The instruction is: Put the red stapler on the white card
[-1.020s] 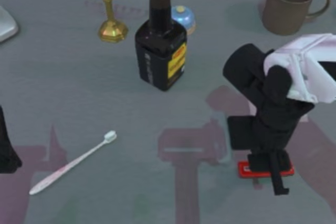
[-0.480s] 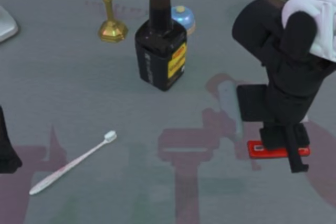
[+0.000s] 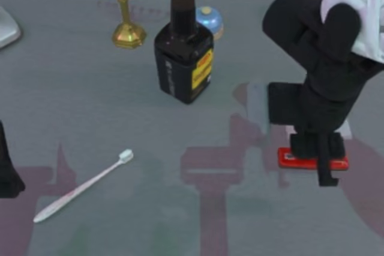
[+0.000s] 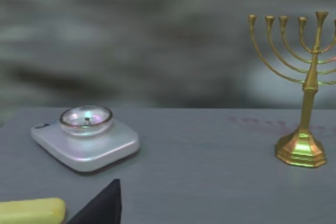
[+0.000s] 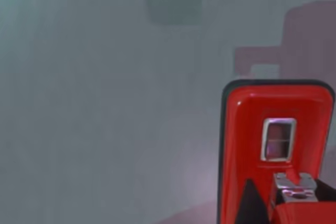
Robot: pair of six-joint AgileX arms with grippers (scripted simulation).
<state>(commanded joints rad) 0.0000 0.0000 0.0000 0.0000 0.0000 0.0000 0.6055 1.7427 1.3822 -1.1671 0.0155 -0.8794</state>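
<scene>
The red stapler [image 3: 312,161] is held up at about four o'clock off the surface [image 3: 90,88], crosswise with the right pincer [image 3: 318,155] clamped on it from above; the black fingers straddle its middle, so only its two red ends show from overhead; in the right wrist view the stapler [image 5: 275,150] fills the near corner, red top with a small metal window, grey surface beyond it; a pale sliver of the white card [image 3: 345,129] peeps out just behind the pincer, at the stapler's twelve o'clock side, mostly hidden by the arm; whether the stapler touches it I cannot tell; further out, a dark sauce bottle [image 3: 184,58] with a red cap stands near twelve o'clock, a small blue bell [image 3: 210,21] just behind it, a gold menorah [image 3: 126,4] at eleven; a white toothbrush [image 3: 84,187] lies slantwise at eight o'clock; the left pincer [image 3: 7,175] is parked at the nine o'clock edge, its fingers' state I cannot tell; its wrist view shows a white scale [image 4: 86,142] and the menorah [image 4: 307,87].
</scene>
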